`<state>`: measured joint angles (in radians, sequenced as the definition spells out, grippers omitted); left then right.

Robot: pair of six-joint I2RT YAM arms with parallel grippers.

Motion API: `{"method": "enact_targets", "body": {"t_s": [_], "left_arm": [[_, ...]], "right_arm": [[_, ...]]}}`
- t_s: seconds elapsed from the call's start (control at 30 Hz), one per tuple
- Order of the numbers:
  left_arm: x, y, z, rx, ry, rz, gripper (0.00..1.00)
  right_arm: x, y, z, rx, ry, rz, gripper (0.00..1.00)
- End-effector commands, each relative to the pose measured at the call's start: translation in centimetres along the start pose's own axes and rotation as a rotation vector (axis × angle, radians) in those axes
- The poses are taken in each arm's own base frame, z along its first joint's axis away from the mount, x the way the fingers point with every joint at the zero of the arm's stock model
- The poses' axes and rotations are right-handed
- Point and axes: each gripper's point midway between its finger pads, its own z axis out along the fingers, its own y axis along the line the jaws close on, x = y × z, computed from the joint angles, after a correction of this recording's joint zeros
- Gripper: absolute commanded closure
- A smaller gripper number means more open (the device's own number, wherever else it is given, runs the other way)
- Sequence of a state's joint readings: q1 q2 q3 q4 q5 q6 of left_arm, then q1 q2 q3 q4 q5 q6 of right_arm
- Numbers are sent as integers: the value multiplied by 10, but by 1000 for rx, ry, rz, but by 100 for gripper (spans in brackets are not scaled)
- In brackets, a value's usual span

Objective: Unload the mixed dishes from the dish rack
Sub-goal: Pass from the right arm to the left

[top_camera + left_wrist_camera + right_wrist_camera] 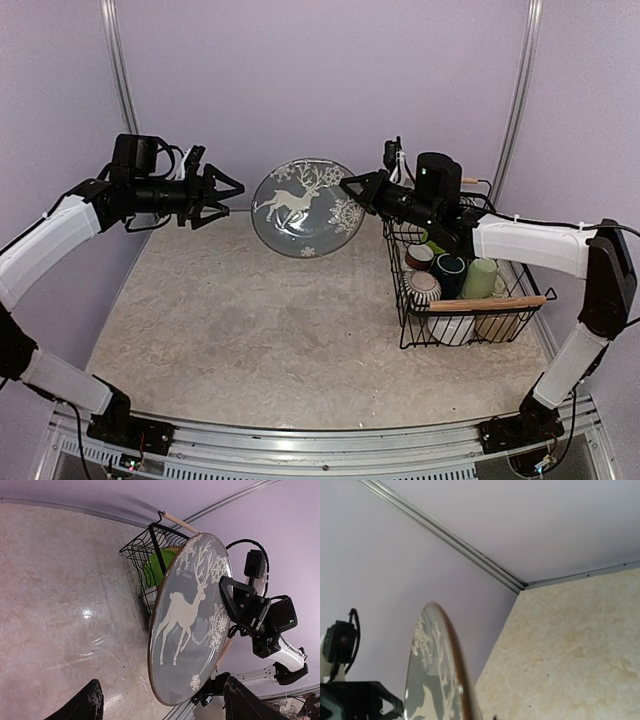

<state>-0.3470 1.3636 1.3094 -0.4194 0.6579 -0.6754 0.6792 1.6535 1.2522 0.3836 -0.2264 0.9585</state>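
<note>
Plate (307, 207), deer pattern: probably stiff, slick, breakable. Held in air above table (250, 320), left of rack (405, 322), right claw (350, 187) pinched on its rim. Left claw (228, 190) spread wide, empty, apart. Best grip: opposite rim.

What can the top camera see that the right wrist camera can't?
Only the top camera: the dish rack, the mugs in it, and the right gripper pinching the plate. Only the right wrist camera: the plate's brown rim, edge-on and close. Both: the plate with its reindeer, and the table.
</note>
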Motion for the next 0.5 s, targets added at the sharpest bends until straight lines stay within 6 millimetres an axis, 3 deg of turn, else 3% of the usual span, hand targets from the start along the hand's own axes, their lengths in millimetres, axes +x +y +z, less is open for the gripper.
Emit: {"method": "enact_targets", "body": {"t_s": [0.0, 0.07, 0.27, 0.47], "left_arm": [[1, 0, -1, 9, -2, 16, 21], [8, -10, 6, 85, 60, 1, 26], [17, -8, 24, 184, 154, -72, 38], [19, -3, 30, 204, 179, -100, 57]], "right_arm": [[-47, 77, -12, -228, -134, -7, 100], [-45, 80, -9, -250, -126, 1, 100], [-36, 86, 2, -298, -94, 19, 100], [-28, 80, 8, -309, -81, 44, 100]]}}
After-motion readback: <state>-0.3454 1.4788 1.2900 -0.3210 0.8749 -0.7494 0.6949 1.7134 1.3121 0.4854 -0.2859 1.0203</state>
